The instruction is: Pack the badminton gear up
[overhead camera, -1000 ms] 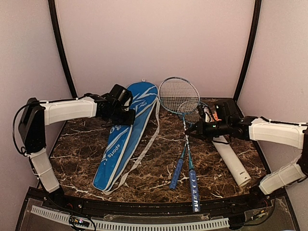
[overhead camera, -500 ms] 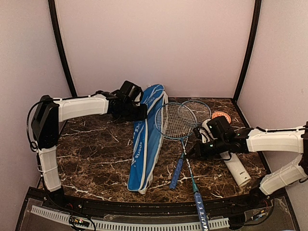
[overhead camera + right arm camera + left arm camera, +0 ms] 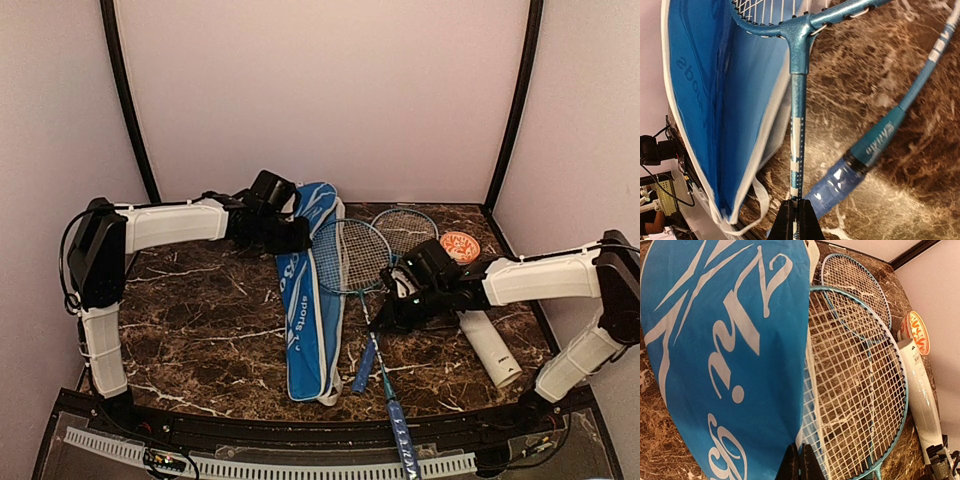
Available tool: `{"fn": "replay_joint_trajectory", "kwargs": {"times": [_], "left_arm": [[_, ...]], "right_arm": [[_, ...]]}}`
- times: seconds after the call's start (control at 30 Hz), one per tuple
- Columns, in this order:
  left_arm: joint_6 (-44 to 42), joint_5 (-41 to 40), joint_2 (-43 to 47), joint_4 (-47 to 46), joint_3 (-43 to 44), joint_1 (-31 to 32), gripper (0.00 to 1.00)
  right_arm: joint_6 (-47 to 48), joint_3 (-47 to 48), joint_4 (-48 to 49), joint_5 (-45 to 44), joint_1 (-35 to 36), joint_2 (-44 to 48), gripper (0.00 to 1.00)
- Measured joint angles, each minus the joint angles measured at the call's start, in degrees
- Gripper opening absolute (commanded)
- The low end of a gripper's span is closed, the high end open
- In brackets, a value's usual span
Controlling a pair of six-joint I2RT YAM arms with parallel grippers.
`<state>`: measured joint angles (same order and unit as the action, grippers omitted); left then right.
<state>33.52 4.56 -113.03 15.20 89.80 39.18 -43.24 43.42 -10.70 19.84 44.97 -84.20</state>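
The blue racket bag (image 3: pixel 305 300) lies mid-table with its open edge lifted. My left gripper (image 3: pixel 298 236) is shut on the bag's upper flap, with its pads (image 3: pixel 794 465) pinching the white-trimmed edge of the bag (image 3: pixel 725 355). My right gripper (image 3: pixel 386 310) is shut on the thin shaft (image 3: pixel 797 125) of one racket. That racket's head (image 3: pixel 350 256) rests against the bag's open side (image 3: pixel 715 100). The second racket (image 3: pixel 405 228) lies on the table, its blue handle (image 3: pixel 840 181) beside the held shaft. The white tube (image 3: pixel 487 345) lies to the right. No shuttlecocks show.
An orange patterned round lid (image 3: pixel 460 245) sits at the back right, near the tube's far end (image 3: pixel 912 347). The held racket's handle (image 3: pixel 400 440) reaches over the table's front edge. Walls close in the table on three sides.
My right gripper has moved down and toward the table's front with the racket. The bag has swung to the right under my left gripper's hold.
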Motion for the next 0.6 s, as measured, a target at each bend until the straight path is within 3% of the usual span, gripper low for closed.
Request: {"fn": "replay_joint_trajectory", "kwargs": {"times": [0.6], "left_arm": [[-3.8,6.6,0.2,-4.9,-8.6,0.9,0.00]], "right_arm": [[4.6,21.4,-1.2,3.9,0.8,-19.9,0.00]]}}
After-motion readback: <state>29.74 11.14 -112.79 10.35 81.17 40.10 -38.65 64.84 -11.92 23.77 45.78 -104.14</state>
